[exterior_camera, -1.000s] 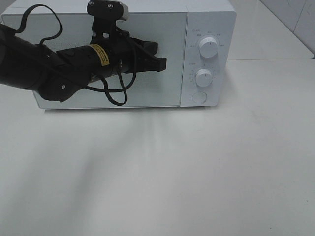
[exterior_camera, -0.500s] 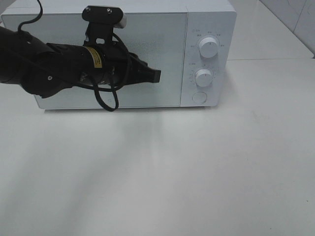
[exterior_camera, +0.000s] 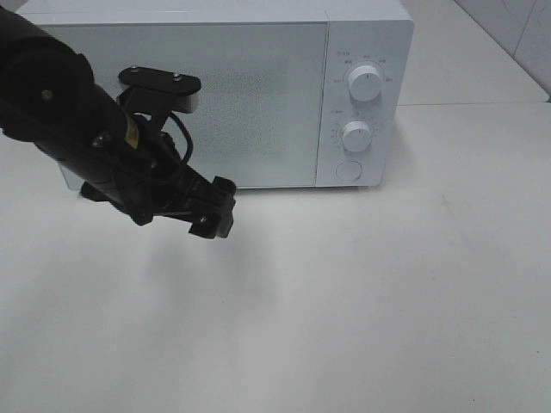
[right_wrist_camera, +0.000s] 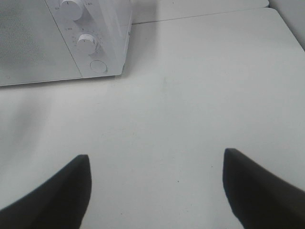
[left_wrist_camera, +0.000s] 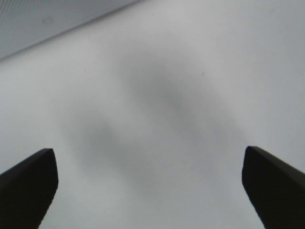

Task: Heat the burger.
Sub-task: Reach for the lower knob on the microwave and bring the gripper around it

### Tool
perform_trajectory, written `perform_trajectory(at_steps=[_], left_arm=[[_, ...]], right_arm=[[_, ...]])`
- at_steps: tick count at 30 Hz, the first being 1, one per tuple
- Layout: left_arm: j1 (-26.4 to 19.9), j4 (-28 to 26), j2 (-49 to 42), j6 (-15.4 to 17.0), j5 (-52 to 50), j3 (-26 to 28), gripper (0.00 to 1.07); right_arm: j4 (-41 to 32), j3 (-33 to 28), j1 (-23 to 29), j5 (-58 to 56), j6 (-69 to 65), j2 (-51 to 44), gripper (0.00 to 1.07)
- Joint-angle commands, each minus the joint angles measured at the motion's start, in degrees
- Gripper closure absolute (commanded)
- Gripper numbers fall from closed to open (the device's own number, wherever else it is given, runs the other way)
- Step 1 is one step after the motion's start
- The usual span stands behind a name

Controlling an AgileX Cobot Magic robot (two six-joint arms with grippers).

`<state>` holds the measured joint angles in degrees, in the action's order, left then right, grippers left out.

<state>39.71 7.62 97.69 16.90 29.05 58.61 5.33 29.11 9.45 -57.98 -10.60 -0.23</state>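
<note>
My left hand (exterior_camera: 217, 209) hangs wide and empty over the desk (exterior_camera: 362, 292), the shut microwave (exterior_camera: 258, 95) just behind it; no burger in sight, likely inside, so next I'd turn the lower dial (exterior_camera: 355, 135).

Robot test bench set up as a kitchen mock-up: a white microwave (exterior_camera: 258, 86) on a plain white worktop (exterior_camera: 387, 301), tiled wall (exterior_camera: 525, 34) behind, black robot arm (exterior_camera: 60, 120) in front.
</note>
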Motion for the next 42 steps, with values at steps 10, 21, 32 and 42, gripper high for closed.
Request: perform_trajectory(at_steps=[10, 21, 32, 42], left_arm=[[-3.15, -2.29, -8.08, -0.40, 19.14, -0.11, 0.08], [-20.97, -10.26, -19.60, -11.40, 22.92, -2.41, 0.08], [-36.67, -16.16, -31.11, -20.17, 25.61, -10.71, 0.08], [-38.16, -16.67, -46.18, -20.45, 25.84, -21.89, 0.08]], right_arm=[[0.17, -0.06, -0.23, 0.29, -0.17, -1.49, 0.34], [0.17, -0.06, -0.23, 0.29, -0.17, -1.49, 0.34], [0.17, -0.06, -0.23, 0.29, -0.17, -1.49, 0.34], [0.17, -0.06, -0.23, 0.29, -0.17, -1.49, 0.34]])
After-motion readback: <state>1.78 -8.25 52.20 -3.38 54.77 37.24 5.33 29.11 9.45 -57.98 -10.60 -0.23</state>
